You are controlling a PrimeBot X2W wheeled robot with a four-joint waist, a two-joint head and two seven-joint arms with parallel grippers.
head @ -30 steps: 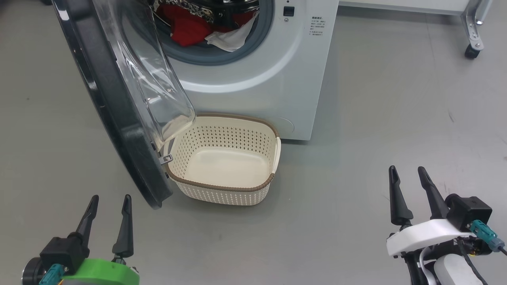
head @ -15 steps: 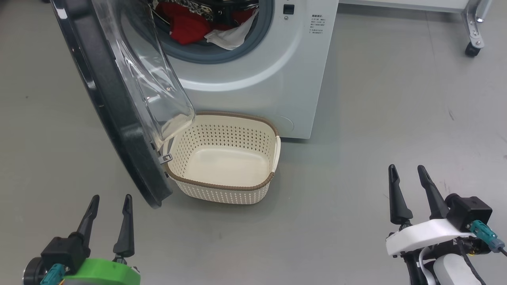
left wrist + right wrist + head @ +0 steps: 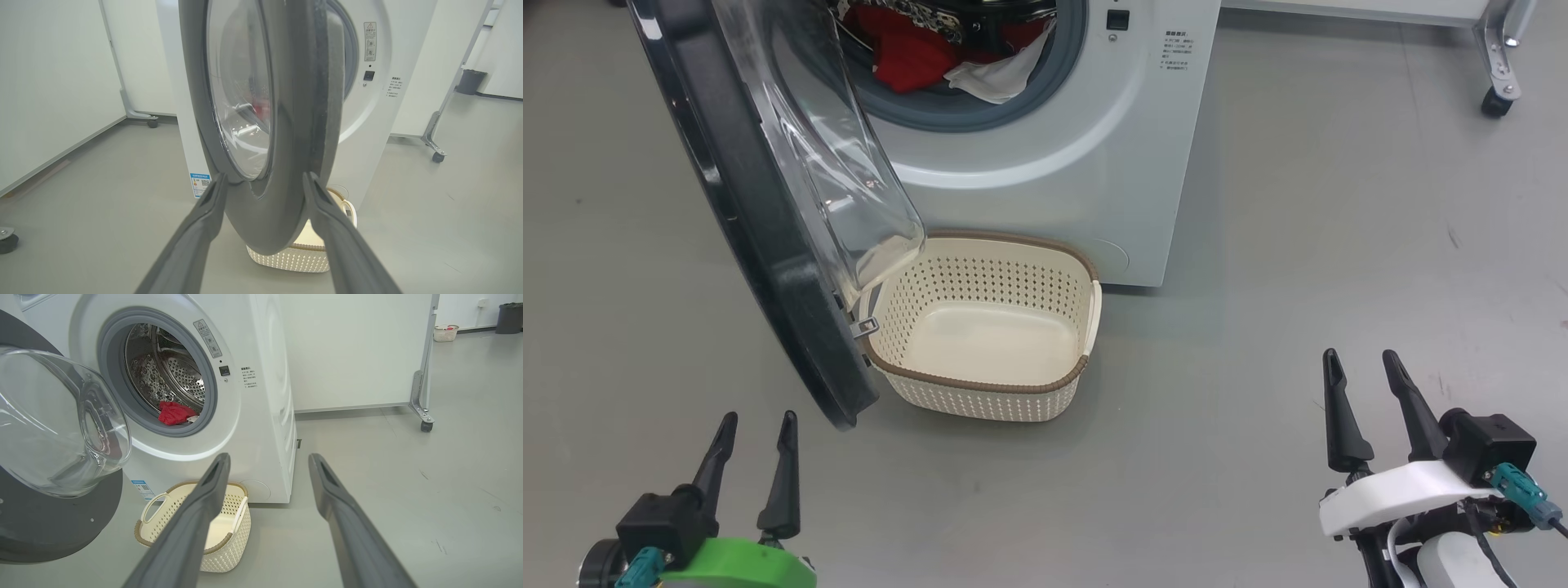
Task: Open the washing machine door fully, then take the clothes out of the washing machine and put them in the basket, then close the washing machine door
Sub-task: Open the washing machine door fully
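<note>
The washing machine (image 3: 1086, 155) stands ahead with its door (image 3: 760, 212) swung out toward me, edge-on, the glass bowl (image 3: 849, 180) bulging over the basket's left end. Red and white clothes (image 3: 947, 61) lie in the drum mouth; red fabric (image 3: 175, 412) shows inside. The cream basket (image 3: 988, 327) sits on the floor against the washer front, nothing in it. My left gripper (image 3: 756, 425) is open, low, just short of the door's bottom edge (image 3: 261, 228). My right gripper (image 3: 1360, 363) is open, well to the right over bare floor, holding nothing.
Grey floor all round. A white partition on castors (image 3: 1499, 102) stands behind the washer at the right. Another small basket (image 3: 445, 332) and a dark bin (image 3: 508, 316) stand far off.
The camera tipped slightly, shifting the washer up. Both grippers dropped a little lower in the head view. The left fingers stand slightly closer together.
</note>
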